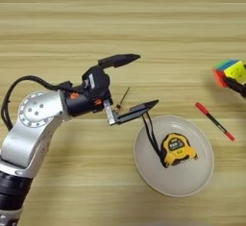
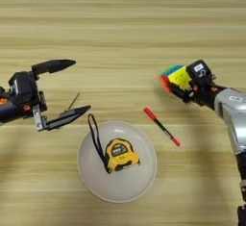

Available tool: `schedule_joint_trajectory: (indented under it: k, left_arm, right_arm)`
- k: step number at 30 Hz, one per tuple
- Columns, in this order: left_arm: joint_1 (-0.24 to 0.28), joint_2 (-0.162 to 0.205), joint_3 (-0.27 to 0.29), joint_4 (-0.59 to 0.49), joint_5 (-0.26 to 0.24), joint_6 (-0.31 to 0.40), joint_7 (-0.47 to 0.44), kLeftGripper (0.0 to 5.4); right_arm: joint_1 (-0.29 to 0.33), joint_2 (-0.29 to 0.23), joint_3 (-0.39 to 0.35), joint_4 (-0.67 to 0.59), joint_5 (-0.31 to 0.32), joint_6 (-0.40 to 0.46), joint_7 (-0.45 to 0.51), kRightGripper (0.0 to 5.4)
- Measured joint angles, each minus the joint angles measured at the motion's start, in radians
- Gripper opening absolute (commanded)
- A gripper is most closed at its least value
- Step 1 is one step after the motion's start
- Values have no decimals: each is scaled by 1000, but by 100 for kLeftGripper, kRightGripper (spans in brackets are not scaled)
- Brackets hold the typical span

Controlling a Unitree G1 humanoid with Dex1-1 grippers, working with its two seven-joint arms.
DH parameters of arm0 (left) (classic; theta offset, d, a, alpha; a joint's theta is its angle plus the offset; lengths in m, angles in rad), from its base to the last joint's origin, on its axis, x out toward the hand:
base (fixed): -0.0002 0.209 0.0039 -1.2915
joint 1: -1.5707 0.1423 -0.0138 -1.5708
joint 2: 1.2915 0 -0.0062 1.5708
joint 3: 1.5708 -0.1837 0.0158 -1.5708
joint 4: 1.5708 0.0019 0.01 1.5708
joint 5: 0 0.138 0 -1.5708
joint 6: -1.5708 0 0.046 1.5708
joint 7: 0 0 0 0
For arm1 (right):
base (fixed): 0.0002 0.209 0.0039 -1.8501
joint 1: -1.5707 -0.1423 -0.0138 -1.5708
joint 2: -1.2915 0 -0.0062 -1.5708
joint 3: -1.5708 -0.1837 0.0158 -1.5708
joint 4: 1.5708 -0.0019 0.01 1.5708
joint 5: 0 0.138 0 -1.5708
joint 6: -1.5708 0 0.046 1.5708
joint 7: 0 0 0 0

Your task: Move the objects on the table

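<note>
The left gripper [image 1: 138,82] hangs over the table [image 1: 57,23] left of centre with its two black fingers spread wide apart, one pointing up and to the right, the other lying low with its tip just over the far-left rim of the plate [image 1: 202,172]. Nothing is between them. The slim screwdriver [image 1: 123,98] lies on the wood in the gap between these fingers, close to the gripper's wrist end and tilted, mostly hidden so that only its thin dark shaft and a bit of amber show. The right gripper [image 2: 178,89] is at the right side of the table, its fingers clamped on the multicoloured puzzle cube [image 2: 174,77], which sits at the gripper's left end with yellow, green and red faces showing; the cube is held up clear of the wood. The red marker pen [image 2: 161,127] lies loose on the table between the two grippers, slanted, below and left of the cube, just beside the plate's right rim and apart from both grippers. On the round white plate rests the yellow-black tape measure [image 2: 121,155] with its black strap looped toward the plate's left edge. By count: one cube, one pen, one screwdriver, one tape measure, one plate, two grippers.
</note>
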Motion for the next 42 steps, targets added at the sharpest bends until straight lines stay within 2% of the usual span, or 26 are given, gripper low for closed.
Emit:
schedule_joint_trajectory:
  k: [6,7,12,17,24,28,42]
  left_arm:
    - [0,-3,26,13,0,-7,23,540]
    - [0,-10,45,18,-2,-9,41,540]
    - [0,-29,74,27,-5,-16,63,540]
    - [0,-34,78,32,-8,-21,64,540]
    - [1,-36,78,37,-9,-28,64,540]
    - [4,-36,78,37,-10,-28,64,540]
    - [4,-36,84,37,-17,-28,64,540]
  right_arm:
    - [0,27,30,31,-47,6,-43,331]
    - [1,35,39,44,-62,8,-50,331]
    - [4,38,64,78,-96,11,-62,331]
    - [7,38,83,115,-125,10,-53,331]
    - [19,41,88,127,-130,8,-41,331]
    - [39,62,88,139,-128,9,-41,331]
    - [27,64,79,197,-121,-9,-37,331]
